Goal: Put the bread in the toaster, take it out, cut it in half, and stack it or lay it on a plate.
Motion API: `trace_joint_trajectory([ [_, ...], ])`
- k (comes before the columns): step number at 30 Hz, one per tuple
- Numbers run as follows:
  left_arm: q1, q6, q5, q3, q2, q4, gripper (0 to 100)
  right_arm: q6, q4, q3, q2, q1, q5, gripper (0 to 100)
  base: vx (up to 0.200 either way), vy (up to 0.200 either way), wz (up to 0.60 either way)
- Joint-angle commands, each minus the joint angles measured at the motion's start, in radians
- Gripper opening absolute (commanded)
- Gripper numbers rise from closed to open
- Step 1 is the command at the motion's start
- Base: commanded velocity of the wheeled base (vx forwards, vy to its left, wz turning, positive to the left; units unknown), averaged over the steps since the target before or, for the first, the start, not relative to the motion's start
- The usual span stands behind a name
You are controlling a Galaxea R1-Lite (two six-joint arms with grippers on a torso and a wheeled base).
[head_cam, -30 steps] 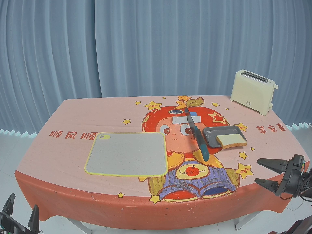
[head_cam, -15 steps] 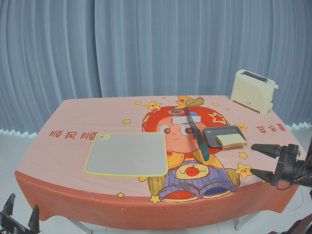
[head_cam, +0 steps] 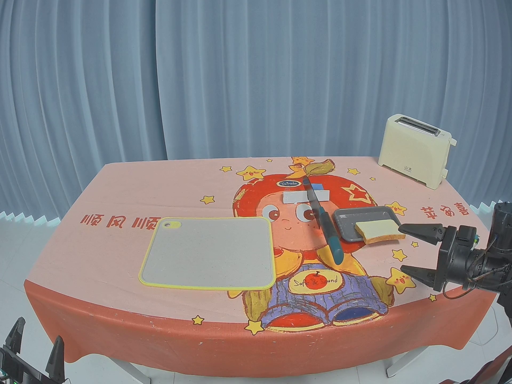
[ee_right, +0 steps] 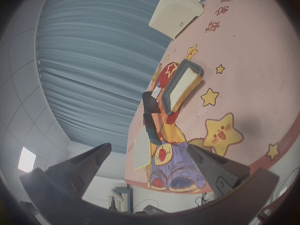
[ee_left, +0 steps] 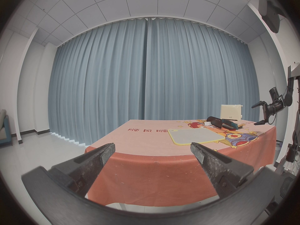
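A slice of bread (head_cam: 380,230) (ee_right: 184,86) lies on a small grey tray (head_cam: 349,221) (ee_right: 193,63) right of the table's middle. The cream toaster (head_cam: 416,150) (ee_right: 176,11) stands at the far right corner, its slot empty. My right gripper (head_cam: 402,249) (ee_right: 148,148) hovers open over the table's right front edge, just right of the bread and pointing at it, holding nothing. Low off the table's front left corner, my left gripper (head_cam: 38,330) (ee_left: 152,147) is open and empty.
A knife (head_cam: 325,225) (ee_right: 151,122) with a teal handle lies left of the tray. A grey cutting board (head_cam: 209,253) (ee_left: 195,135) with a yellow rim occupies the left centre. A blue curtain hangs behind the table.
My right gripper has moved in over the table edge toward the bread, staying open. The left gripper and the things on the table have not moved.
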Motion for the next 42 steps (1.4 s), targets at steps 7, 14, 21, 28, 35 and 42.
trace_joint_trajectory([
  [7,0.0,-0.001,0.0,0.018,-0.016,0.0,100,-0.001,-0.094,-0.008,0.12,-0.01,-0.028,100,0.0,0.0,0.0],
  [14,0.0,-0.001,0.0,0.018,-0.016,0.0,100,0.003,-0.137,-0.014,0.16,-0.01,-0.048,100,0.0,0.0,0.0],
  [21,0.0,-0.001,0.0,0.018,-0.016,0.0,100,0.082,-0.147,-0.06,0.174,-0.026,-0.05,100,0.0,0.0,0.0],
  [28,0.0,-0.001,0.0,0.018,-0.016,-0.001,100,0.091,-0.147,-0.084,0.191,-0.04,-0.05,100,0.0,0.0,0.0],
  [35,0.0,-0.001,0.0,0.018,-0.016,0.0,100,0.091,-0.145,-0.118,0.249,-0.04,-0.093,100,0.0,0.0,0.0],
  [42,0.0,-0.001,0.0,0.018,-0.016,0.0,100,0.091,-0.147,-0.15,0.318,-0.056,-0.097,100,0.0,0.0,0.0],
])
